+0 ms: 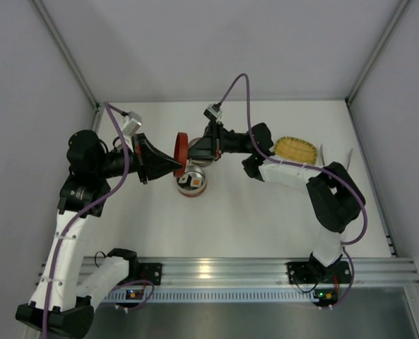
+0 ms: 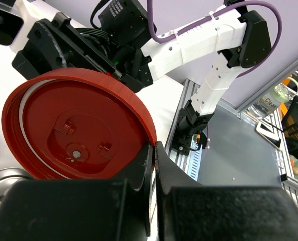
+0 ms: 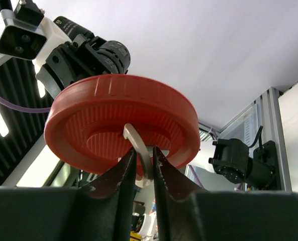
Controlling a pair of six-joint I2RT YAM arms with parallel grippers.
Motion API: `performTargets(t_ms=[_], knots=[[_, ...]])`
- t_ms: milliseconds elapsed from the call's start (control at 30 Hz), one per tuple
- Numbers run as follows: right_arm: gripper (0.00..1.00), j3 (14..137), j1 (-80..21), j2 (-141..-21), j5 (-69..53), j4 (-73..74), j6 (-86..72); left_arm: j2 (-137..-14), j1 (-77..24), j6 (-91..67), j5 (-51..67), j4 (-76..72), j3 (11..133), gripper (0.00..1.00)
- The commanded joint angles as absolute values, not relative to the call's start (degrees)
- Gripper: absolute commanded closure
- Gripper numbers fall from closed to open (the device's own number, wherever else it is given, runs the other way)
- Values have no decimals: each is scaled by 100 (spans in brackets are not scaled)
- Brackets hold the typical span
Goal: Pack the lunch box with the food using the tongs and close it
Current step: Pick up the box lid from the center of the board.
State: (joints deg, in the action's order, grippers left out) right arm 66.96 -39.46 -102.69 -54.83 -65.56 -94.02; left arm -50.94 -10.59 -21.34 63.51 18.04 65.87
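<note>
Lid handover, mid-step. The left gripper (image 2: 153,150) is clamped on the rim of the red lid (image 2: 78,135) and holds it on edge, underside towards its own camera. We judge this leaves the lid's top face free for the other arm.

The right gripper (image 3: 144,168) meets that top face. Its jaws stand nearly together on either side of the pale handle (image 3: 137,140). We cannot tell whether they actually pinch it.

In the top view the lid sits at centre frame, with the two grippers facing each other across it. The lunch box (image 1: 203,185) lies open just below the lid in frame, with the food (image 1: 191,181) already inside. We read packing as done and closing as the step in hand.

Room to move:
- Between the two wrists there is almost none, so any twist of the lid loads both grips.
- The box rim is well below the lid's lower edge, and lowering needs the lid turned flat first.
- The yellow tray (image 1: 296,149) lies well apart at right.
- Thin pale strips beside the tray, likely the tongs (image 1: 350,157), are partly hidden by the right arm.
- The table towards the upper frame looks free.
</note>
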Motion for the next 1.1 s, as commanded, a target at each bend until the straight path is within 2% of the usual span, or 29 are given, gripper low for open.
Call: performTargets(t_ms=[0, 133, 233, 267, 333, 367, 400, 467, 500, 567, 600, 733, 900, 967, 1067], knots=[[83, 7040, -4069, -10310, -5546, -6521, -9158, -4931, -1072, -2153, 6513, 1520, 6530, 100], [100, 7023, -4078, -10205, -5607, -6434, -9036, -4939, -1081, -1881, 6382, 1766, 6530, 100], [100, 6917, -4043, -9994, -5634, -6127, -8659, -5009, -1081, -1418, 6057, 2283, 6687, 99], [100, 6804, -4017, -9915, -5616, -5752, -8518, -5045, -1072, -1241, 5664, 2503, 6775, 86], [100, 6672, -3903, -9695, -5546, -5250, -8037, -5176, -1081, -626, 5310, 3188, 7108, 68], [100, 6549, -3841, -9616, -5502, -4595, -7816, -5238, -1072, -450, 4917, 3373, 7241, 51], [100, 6496, -3676, -9528, -5450, -4153, -7570, -5317, -1081, -144, 4696, 3636, 7373, 46], [100, 6408, -3499, -9256, -5143, -3187, -6674, -5387, -1081, 226, 4282, 3866, 7794, 26], [100, 6338, -3428, -9168, -4994, -2303, -6427, -5483, -1081, 429, 3924, 3989, 7935, 7], [100, 6267, -3200, -8913, -4528, -1647, -5925, -5572, -1081, 1009, 3622, 4332, 8329, 6], [100, 6275, -3086, -8843, -4335, -895, -5819, -5651, -1081, 1394, 3447, 4429, 8419, 2], [100, 7012, -3050, -8771, -2852, 1539, -5161, -5914, -1203, 2258, 3052, 4947, 8797, 4], [100, 7119, -2778, -8657, -1952, 2311, -5501, -6380, -2256, 2741, 1673, 5379, 9149, 10], [100, 6962, -2646, -8640, -1934, 2416, -5931, -6547, -3327, 2795, 770, 5362, 9115, 11], [100, 6864, -2602, -8622, -1995, 2452, -6398, -6828, -3629, 2742, 433, 5326, 9018, 15]])
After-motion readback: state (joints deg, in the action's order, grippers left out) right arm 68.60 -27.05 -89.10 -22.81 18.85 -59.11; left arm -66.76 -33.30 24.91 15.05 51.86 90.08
